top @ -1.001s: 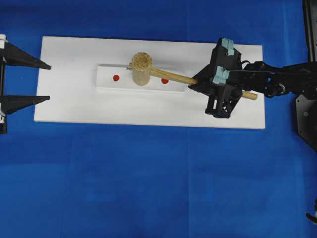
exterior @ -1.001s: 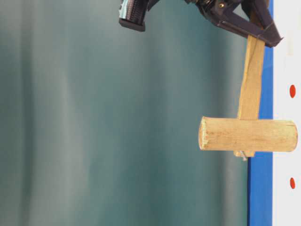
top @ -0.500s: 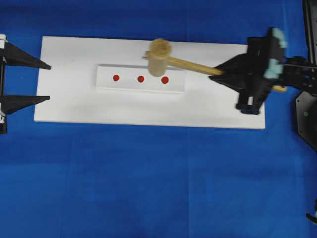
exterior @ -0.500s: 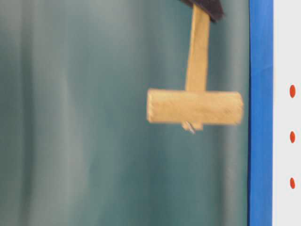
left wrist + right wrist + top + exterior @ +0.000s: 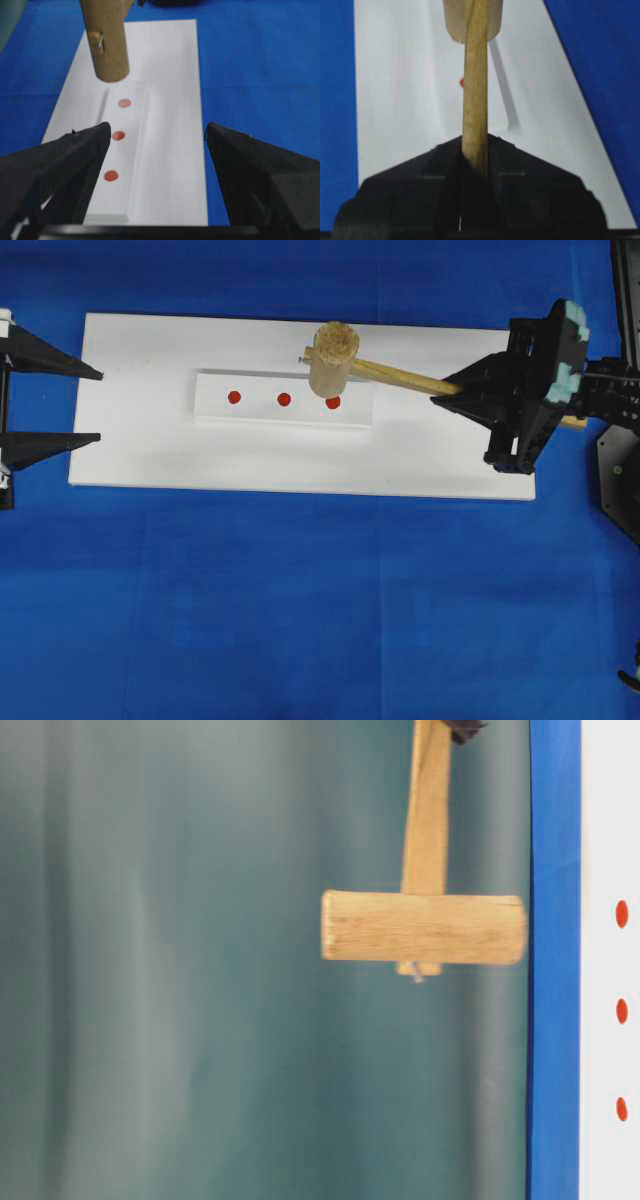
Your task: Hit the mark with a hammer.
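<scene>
Gripping the handle end, the right gripper [image 5: 462, 390] held the hammer [image 5: 333, 358] pointing left, its head raised above the rightmost red mark [image 5: 333, 402], while the left gripper [image 5: 157, 145] stayed wide open and empty.

Bright and even overall, no real glare. Soft shadow under the hammer [image 5: 335, 358] on the white board [image 5: 150, 440]. Pretty mushy up close in both wrist views, tool fingers [image 5: 65, 165] blurred. Backdrop in the table-level view totally out of focus.
</scene>
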Robot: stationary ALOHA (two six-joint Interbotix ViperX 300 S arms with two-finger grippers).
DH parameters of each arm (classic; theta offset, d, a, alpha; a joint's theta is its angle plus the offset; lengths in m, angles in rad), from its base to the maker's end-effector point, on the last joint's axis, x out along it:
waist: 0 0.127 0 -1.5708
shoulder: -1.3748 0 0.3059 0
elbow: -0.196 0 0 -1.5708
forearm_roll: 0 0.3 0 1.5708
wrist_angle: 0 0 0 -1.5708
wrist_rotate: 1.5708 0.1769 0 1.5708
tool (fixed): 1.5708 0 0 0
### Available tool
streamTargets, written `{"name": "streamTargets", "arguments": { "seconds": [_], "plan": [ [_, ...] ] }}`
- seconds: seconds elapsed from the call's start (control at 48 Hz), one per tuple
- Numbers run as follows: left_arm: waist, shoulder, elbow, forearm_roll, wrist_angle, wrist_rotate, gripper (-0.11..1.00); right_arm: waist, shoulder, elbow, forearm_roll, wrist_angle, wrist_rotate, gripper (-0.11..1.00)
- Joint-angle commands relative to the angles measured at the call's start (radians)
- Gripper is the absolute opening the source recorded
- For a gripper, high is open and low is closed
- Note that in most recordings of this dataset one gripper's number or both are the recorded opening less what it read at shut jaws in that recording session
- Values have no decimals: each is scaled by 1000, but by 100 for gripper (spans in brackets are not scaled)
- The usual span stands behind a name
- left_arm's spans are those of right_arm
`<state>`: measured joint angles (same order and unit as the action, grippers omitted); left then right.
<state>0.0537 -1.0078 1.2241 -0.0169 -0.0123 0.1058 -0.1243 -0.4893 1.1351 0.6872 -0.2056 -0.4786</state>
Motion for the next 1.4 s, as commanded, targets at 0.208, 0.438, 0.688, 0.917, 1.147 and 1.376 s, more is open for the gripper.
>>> {"name": "streamTargets", "arguments": {
  "seconds": [0.208,0.438,0.688,0.917,1.147,1.376],
  "plan": [
    [3,8,-11,-3,-9,-2,74,0,179,-21,44,32,12,2],
    [2,9,-11,-3,-9,-2,74,0,120,-25,41,15,-2,2],
    [3,5,-12,-2,-9,-2,74,0,-44,-40,20,15,-12,2],
    [3,5,-12,-3,-9,-2,74,0,-121,-41,-12,58,-12,2],
    [3,5,-11,-3,-9,-2,74,0,-87,-58,-12,58,-11,2],
    [3,8,-12,-3,-9,-2,74,5,2,-130,-12,58,-11,2]
  ]
}}
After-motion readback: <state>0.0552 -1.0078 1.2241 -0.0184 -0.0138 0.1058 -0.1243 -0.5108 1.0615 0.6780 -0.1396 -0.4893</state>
